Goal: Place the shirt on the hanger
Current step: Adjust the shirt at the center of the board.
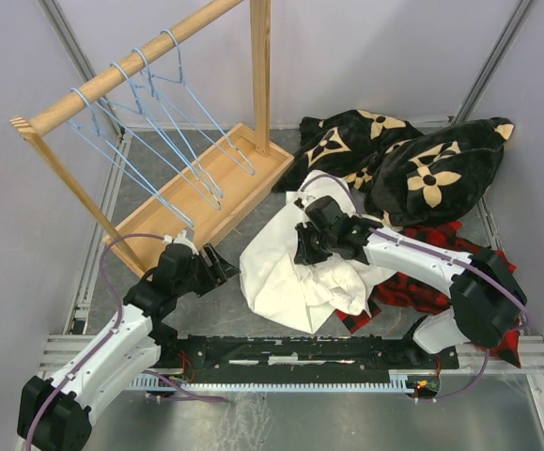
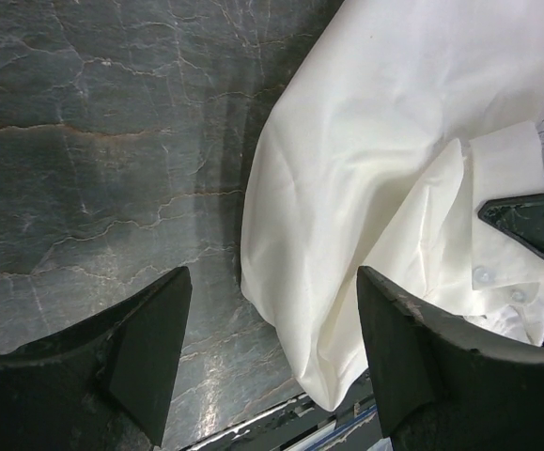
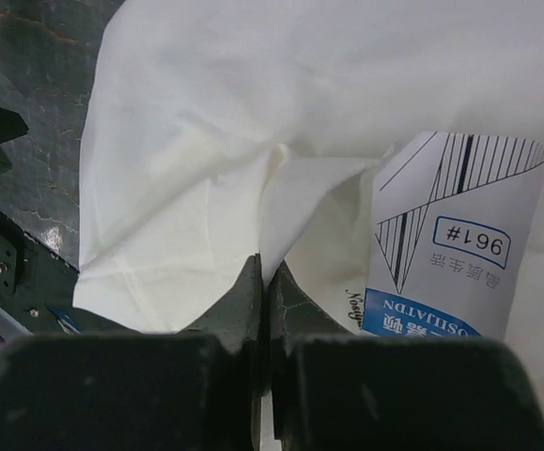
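Observation:
The cream-white shirt (image 1: 295,272) lies bunched on the table in the middle. My right gripper (image 1: 305,246) is shut on a fold of the shirt (image 3: 215,141) near its neck, beside a white and blue paper tag (image 3: 450,244). My left gripper (image 1: 223,266) is open and empty just left of the shirt, whose edge (image 2: 365,188) lies just beyond its fingers (image 2: 149,329). Several light-blue wire hangers (image 1: 163,127) hang on the wooden rail (image 1: 131,66) at the back left.
The rack stands in a wooden tray base (image 1: 210,193). A black blanket with tan flowers (image 1: 403,160) lies at the back right. A red-and-black plaid garment (image 1: 422,282) lies under my right arm. A black rail (image 1: 300,352) runs along the near edge.

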Robot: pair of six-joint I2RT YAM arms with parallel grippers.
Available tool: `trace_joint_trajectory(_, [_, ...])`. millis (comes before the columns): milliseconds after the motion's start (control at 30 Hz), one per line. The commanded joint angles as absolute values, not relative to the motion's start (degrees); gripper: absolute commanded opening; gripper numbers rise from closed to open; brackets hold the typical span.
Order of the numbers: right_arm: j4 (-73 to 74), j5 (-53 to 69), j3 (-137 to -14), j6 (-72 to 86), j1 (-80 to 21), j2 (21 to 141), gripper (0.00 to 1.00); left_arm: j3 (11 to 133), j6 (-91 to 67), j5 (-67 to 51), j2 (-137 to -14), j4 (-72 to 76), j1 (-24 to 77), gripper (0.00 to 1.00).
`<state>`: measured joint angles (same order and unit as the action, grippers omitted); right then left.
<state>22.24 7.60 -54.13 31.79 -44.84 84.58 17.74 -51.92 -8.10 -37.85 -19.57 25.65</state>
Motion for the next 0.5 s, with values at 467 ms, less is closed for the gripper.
trace_joint_trajectory(467, [12.53,-5.96,-55.35,17.86,-44.57,50.51,0.0,25.38,-50.79,-4.5,-28.56,-25.55,25.77,0.83])
